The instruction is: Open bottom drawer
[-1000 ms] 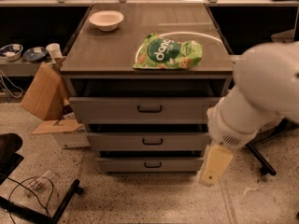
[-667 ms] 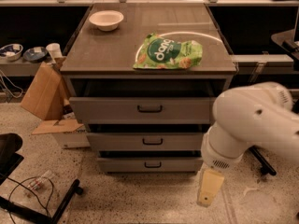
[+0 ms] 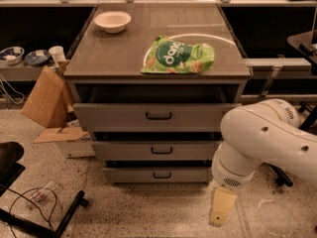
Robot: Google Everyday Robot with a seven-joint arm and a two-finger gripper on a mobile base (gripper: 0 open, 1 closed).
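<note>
The gripper (image 3: 221,211) hangs at the lower right of the frame, low near the floor and to the right of the cabinet (image 3: 124,48), under the bulky white arm (image 3: 267,138). Only a pale, downward-pointing end of it shows, and whether it is open or closed cannot be told. The bottom drawer (image 3: 129,175) sits at the lower centre of the frame, lowest of three grey fronts, with its small dark handle (image 3: 162,174) at the middle. It looks shut or nearly so. The gripper is apart from it, off beyond the front's right edge.

The step in hand appears to be the approach to the handle. To do it well, the robot would need to bring the gripper leftward and turn it toward the front, level with the bar, so that it takes hold around the bar and does not press on the flat panel. The handle is small and lies just under the middle drawer (image 3: 124,151), so a reach too high would meet the wrong handle. The pull should then run straight out toward the bottom of the frame, square to the front, since a slanted pull could bind the drawer or slip off the bar. The green bag (image 3: 178,57) and white bowl (image 3: 113,21) on top lie well away from this work
</note>
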